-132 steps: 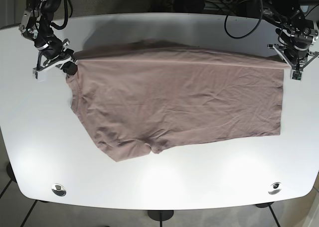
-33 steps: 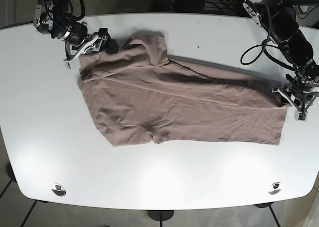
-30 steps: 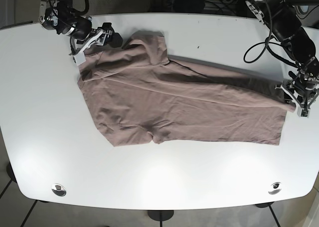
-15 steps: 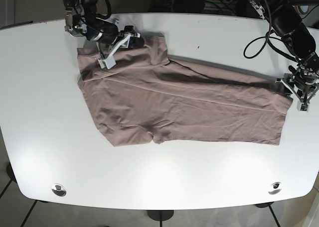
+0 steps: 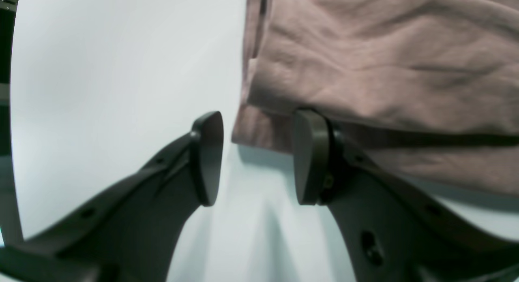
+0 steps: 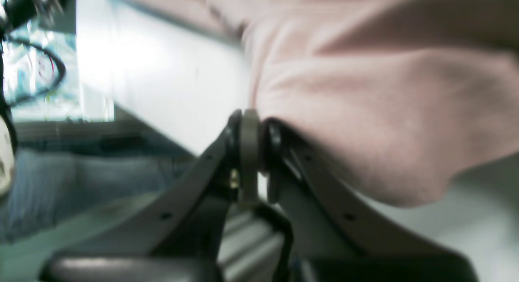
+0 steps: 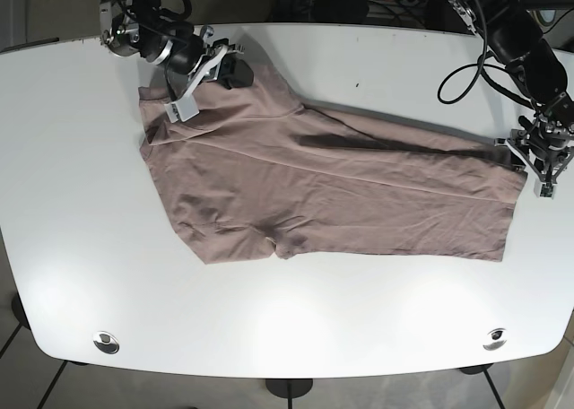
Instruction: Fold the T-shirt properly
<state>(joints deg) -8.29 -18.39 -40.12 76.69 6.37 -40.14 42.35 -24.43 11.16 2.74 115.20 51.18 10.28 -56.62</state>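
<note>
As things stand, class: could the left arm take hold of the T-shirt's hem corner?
Probably yes: the left gripper is open, its fingers straddling the T-shirt corner on the table; nothing blocks it.

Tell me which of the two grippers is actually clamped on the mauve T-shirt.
The right gripper: its jaws are pinched shut on the mauve T-shirt. The left gripper stands open at the hem.
</note>
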